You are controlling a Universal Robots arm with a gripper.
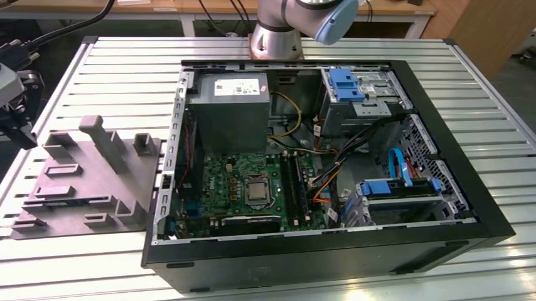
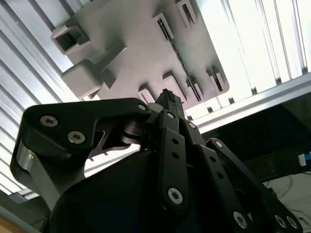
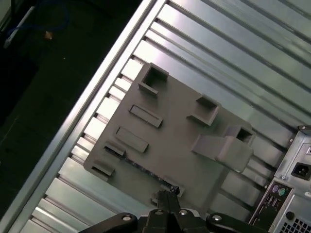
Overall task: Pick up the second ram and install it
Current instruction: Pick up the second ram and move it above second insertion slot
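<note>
We see the tool (image 3: pixel 168 198), fingers pressed together and empty, above the grey fixture (image 3: pixel 180 141) near the worktop's (image 3: pixel 218 39) edge. The second ram (image 3: pixel 146 170) sits edge-on in its slot, mostly hidden. The power-supply label (image 1: pixel 233 87) is unreadable.

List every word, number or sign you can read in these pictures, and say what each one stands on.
No text can be read.
White label on the power supply: print too small to read.
Green motherboard: any markings too small to read.
Grey holder: no text seen.
</note>
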